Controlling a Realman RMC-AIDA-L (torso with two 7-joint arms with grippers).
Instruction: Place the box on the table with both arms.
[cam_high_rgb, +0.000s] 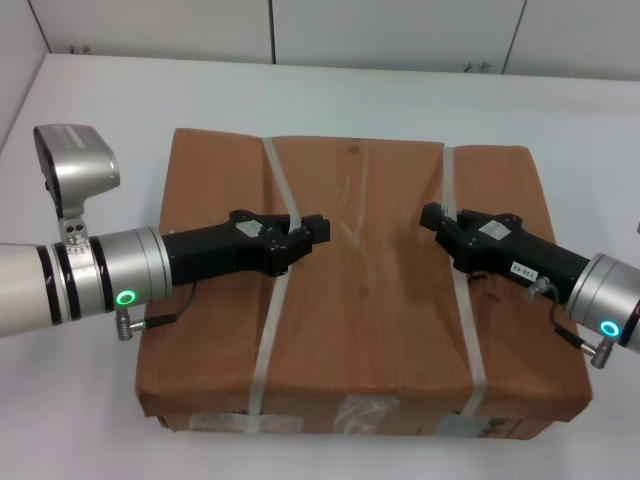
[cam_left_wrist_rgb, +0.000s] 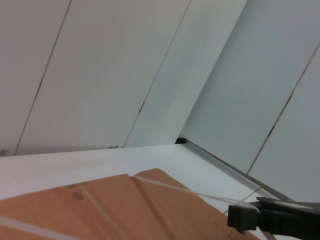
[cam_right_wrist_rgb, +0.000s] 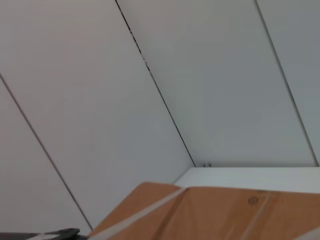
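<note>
Head view: big flat box wrapped in brown paper, tied with two whitish plastic straps, lying flat on the wide white table. Black left gripper over the left strap, tips close together on top of the box. Black right gripper by the other strap; fingers too hard to see, cannot tell. Pale wall panels behind.

You cannot see whether the black left gripper or right gripper clasps anything.
</note>
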